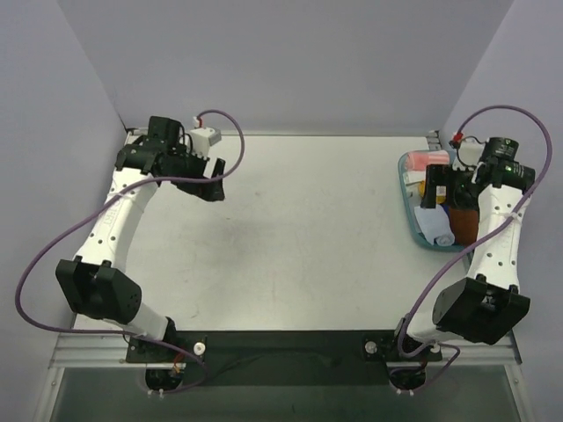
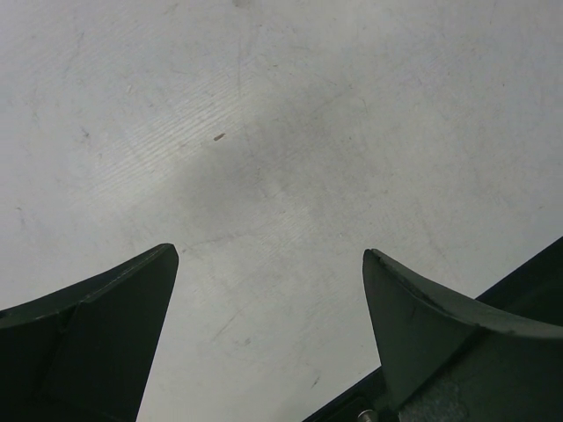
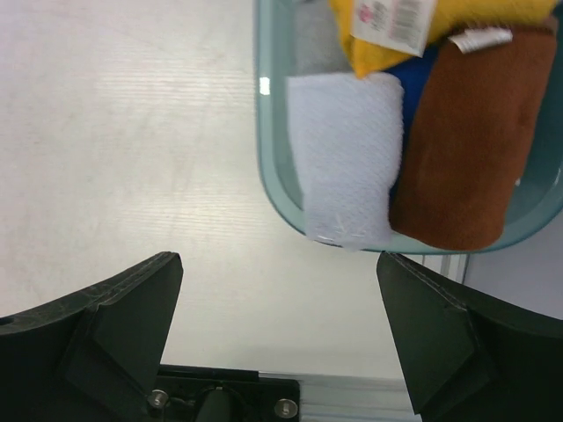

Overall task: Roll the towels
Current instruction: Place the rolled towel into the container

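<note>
The right wrist view shows clearest the white towel (image 3: 347, 158) and brown towel (image 3: 471, 141), side by side in the tray (image 3: 271, 189), against a yellow cloth (image 3: 365, 57). The left tool (image 2: 268, 255) and right tool (image 3: 277, 264) gape released above the scuffed white table (image 1: 308, 220), within pale walls (image 1: 264, 53).

Bolted at the near edge of the table (image 1: 299, 220), my left arm (image 1: 119, 220) and right arm (image 1: 497, 251) wear white shells between black joint blocks, each trailing a looping purple cable (image 1: 241, 143), while my left gripper (image 2: 270, 253) and right gripper (image 3: 280, 259) have dark, matte, wedge-shaped fingers (image 2: 97, 325), with silver screws (image 3: 284, 407) at the root.
</note>
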Controlling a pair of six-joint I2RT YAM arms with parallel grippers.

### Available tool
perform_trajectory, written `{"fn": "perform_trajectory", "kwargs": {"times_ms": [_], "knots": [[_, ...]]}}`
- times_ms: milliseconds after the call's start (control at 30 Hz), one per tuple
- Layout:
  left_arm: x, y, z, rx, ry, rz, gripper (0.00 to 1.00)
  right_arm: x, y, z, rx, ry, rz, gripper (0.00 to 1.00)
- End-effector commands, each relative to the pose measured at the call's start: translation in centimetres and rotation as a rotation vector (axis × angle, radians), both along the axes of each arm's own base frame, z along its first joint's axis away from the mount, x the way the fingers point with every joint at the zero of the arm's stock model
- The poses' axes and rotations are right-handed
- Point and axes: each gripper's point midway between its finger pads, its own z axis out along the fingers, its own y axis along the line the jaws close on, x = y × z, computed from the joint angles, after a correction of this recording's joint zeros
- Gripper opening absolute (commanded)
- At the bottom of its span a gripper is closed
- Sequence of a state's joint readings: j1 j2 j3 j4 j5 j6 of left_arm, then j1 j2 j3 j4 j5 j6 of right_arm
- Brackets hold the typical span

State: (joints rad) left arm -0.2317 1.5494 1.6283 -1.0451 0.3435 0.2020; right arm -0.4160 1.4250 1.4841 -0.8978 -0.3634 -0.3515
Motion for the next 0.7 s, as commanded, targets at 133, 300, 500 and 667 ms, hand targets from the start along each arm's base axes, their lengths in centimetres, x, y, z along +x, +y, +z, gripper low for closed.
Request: {"fn": "perform_trajectory", "kwargs": {"times_ms": [133,300,500,667], "knots": [[0.6,4.0,1.7,-0.154,-0.085,0.132,0.97,-2.0,10.7,3.3,0.105,-0.022,0.246,1.00],[-1.9,6.4,-1.1,-0.081,-0.157,0.182,0.97,-1.4,16.5,1.1,0.206,-0.021,0.388,1.00],[-5.1,7.6,-6.7,-0.005,-0.111,0.196,0.97,-3.0,19.4,-4.1,0.232,0.040,0.494,1.00],[-6.1,8.1,-9.0,0.026,-0.070,0.213,0.97,-4.8,21.4,-7.4,0.185,0.115,0.599,1.00]]}}
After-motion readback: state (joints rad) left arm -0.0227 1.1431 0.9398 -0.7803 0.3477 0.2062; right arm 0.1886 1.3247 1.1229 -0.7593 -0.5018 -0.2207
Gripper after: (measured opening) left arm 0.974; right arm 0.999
